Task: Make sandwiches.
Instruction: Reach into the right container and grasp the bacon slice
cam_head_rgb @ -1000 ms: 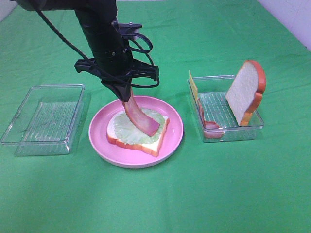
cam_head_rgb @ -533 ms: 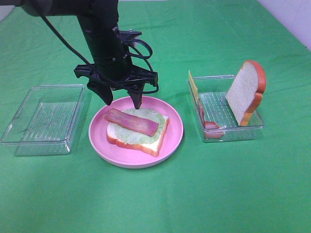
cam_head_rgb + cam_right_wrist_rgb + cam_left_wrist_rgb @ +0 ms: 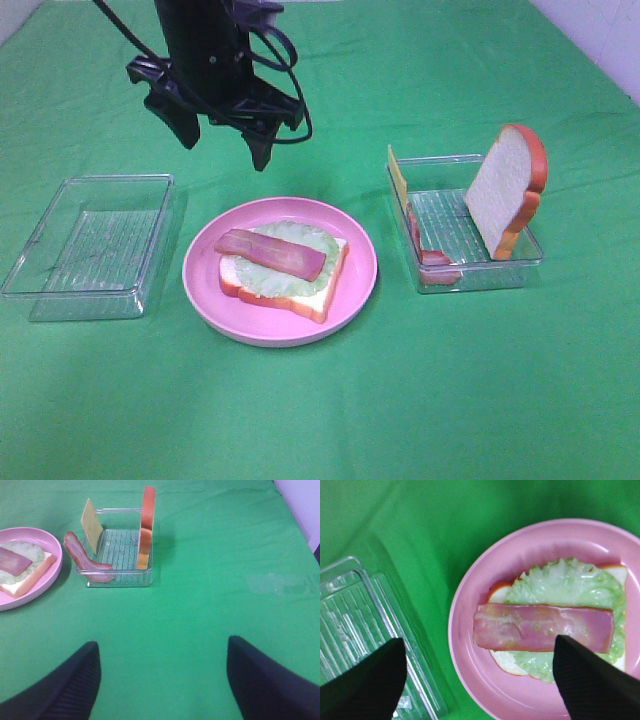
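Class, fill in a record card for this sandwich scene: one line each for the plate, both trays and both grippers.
Plate: pink; holds a bread slice with lettuce and a bacon strip lying flat on top
Right tray: upright bread slice; cheese slice on edge at the plate-side wall; bacon piece at the same wall
Left tray: nothing seen inside
Left gripper: raised near the plate, jaws open, holding nothing
Right gripper: over green cloth, jaws open, holding nothing
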